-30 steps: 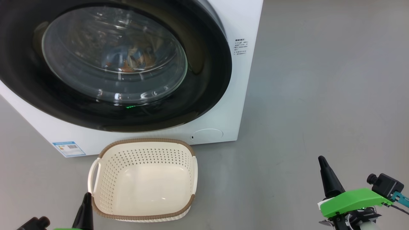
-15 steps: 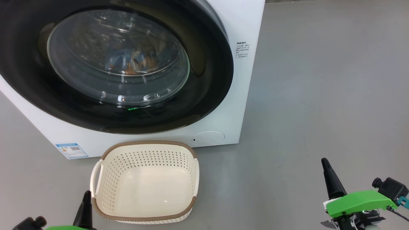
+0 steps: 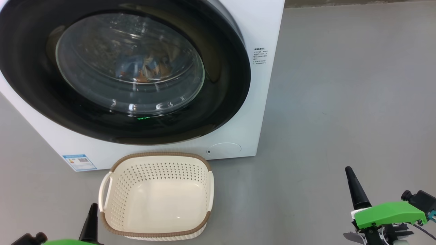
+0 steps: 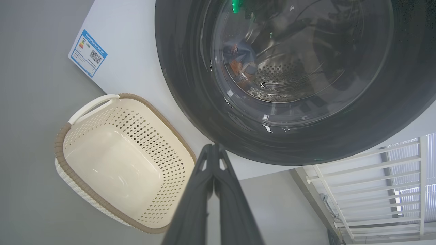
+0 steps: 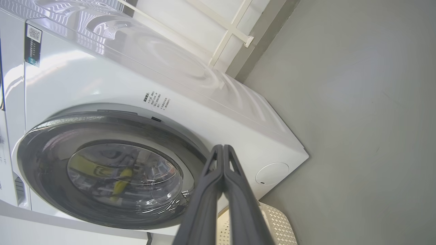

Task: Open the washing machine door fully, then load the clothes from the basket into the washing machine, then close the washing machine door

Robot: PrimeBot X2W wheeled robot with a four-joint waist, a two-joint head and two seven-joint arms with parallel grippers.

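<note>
The washing machine door (image 3: 221,85) sits shut against the washing machine (image 3: 262,27), ahead of and above both grippers, and neither touches it. Through its glass bowl the clothes (image 3: 143,69) show as a small blue and orange bundle low in the drum, well beyond the fingertips.

The left gripper (image 4: 213,146) has its two dark fingers pressed together at the tips with nothing between them. The basket (image 4: 143,129) stands just to its right in the head view, close to the finger, with nothing in it; its far rim lies near the foot of the machine. A blue label sticker (image 4: 88,52) is on the machine front, ahead of this gripper.

The right gripper (image 5: 223,147) is likewise pinched closed on nothing, hanging over bare grey floor (image 3: 340,85), well apart from the basket and the machine's right front corner.
</note>
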